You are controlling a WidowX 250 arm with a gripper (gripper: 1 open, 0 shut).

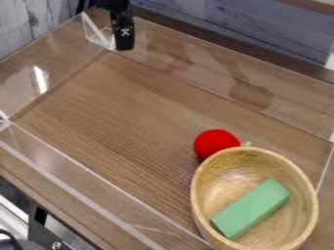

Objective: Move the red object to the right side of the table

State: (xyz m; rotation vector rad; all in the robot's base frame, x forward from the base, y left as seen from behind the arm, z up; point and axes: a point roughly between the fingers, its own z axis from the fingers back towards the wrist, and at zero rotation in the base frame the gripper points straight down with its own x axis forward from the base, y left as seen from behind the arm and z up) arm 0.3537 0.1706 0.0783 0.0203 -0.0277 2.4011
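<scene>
Camera view: the red object [217,144], a small rounded strawberry-like toy, is seen right of centre in the lower half of the frame, on the brown wood-grain table [117,117], just beside the upper edge of the wooden bowl [202,190]. Whether the two are in contact cannot be settled from this angle. A bit of green is shown at the toy's right side. Within the bowl, at lower right, a flat green block [249,209] is contained. The gripper [115,37] is located at the upper left of the frame, well apart from the toy; its fingers are spread, and nothing is seen to be held. By its look, the toy is judged to be light, with a smooth skin over a hollow or foam body; whether it is stiff or yielding cannot be read from the surface. Breakage is thought unlikely, but rolling may be expected if one side is nudged. A hold is best taken across the widest part of the red body, with the fingers lowered evenly on opposite flanks, clear of the bowl's rim; the leafy end should be avoided, as a poor purchase would probably be given there.
</scene>
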